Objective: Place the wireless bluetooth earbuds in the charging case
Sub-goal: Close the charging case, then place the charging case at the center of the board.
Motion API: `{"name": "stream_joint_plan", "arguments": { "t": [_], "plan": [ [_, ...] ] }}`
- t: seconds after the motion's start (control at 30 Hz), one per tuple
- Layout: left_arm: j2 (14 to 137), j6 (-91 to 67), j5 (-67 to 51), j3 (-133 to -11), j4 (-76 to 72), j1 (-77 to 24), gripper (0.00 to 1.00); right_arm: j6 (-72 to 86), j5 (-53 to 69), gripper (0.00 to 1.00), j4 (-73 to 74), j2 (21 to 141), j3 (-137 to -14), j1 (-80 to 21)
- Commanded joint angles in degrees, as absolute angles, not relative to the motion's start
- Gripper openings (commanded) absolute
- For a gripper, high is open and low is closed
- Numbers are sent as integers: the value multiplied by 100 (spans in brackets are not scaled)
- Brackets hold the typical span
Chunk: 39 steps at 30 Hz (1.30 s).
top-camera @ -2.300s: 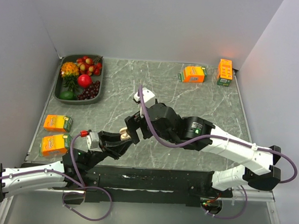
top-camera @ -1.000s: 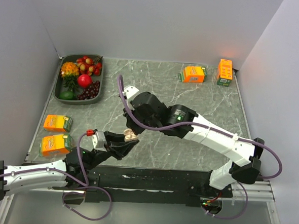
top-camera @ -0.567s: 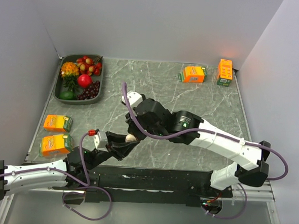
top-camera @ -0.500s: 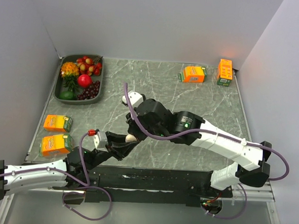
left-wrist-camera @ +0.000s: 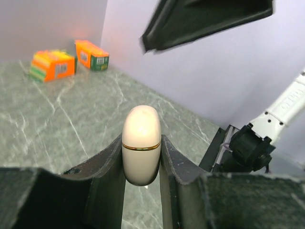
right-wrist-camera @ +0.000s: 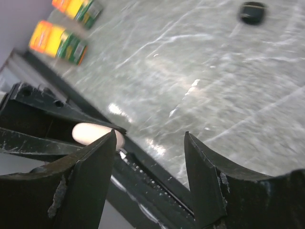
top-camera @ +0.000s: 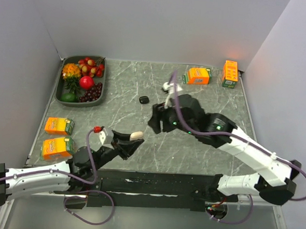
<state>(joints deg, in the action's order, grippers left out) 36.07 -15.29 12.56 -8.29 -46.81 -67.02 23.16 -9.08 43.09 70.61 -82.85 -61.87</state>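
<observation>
Left wrist view: the left claw (left-wrist-camera: 141,153) is clamped on the cream case (left-wrist-camera: 141,125), lid shut, held off the worktop (left-wrist-camera: 57,114). The right claw (right-wrist-camera: 150,138) hangs near it, fingers apart, holding nothing. Farther out on the worktop, well apart from both claws, lies a black piece (right-wrist-camera: 252,12), too small to identify.

A lab test cell: plain grey panels (top-camera: 158,26) box in a marble-patterned surface (top-camera: 124,81), with bolted robot arms (top-camera: 249,151), a fruit tray (top-camera: 103,80), orange cartons (top-camera: 198,75)
</observation>
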Motion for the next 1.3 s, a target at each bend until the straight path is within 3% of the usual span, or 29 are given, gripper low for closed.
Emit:
{"name": "stream_joint_plan", "arguments": {
  "t": [0.0,0.2,0.27,0.37,0.6,0.9,1.1,1.27],
  "plan": [
    [3998,-2792,1021,-1388,-4150,-5937,2,2698,-852,67,4025,6522,-7972,-5757],
    [6113,-4709,-1333,-2635,-3190,-3810,5,2619,-817,68,3815,6267,-7542,-5511],
    [7317,-5069,-2341,-3189,-3374,-3508,2,2602,-791,68,3753,6179,-7375,-5450],
    [8549,-5457,-2943,-3716,-3909,-3323,2,2584,-765,68,3674,6048,-7217,-5379],
    [10281,-5748,-3032,-4858,-3350,-3120,4,2426,-765,69,3726,5748,-7084,-5212],
    [11231,-5283,-2708,-5861,-1663,-3094,23,2329,-756,69,3771,5599,-7031,-5071],
    [11496,-5142,-2646,-5959,-1319,-3067,28,2338,-712,69,3779,5537,-6952,-5001],
    [11523,-5036,-2690,-5915,-1178,-3059,45,2329,-738,70,3814,5511,-6961,-4966]
  ]
}}
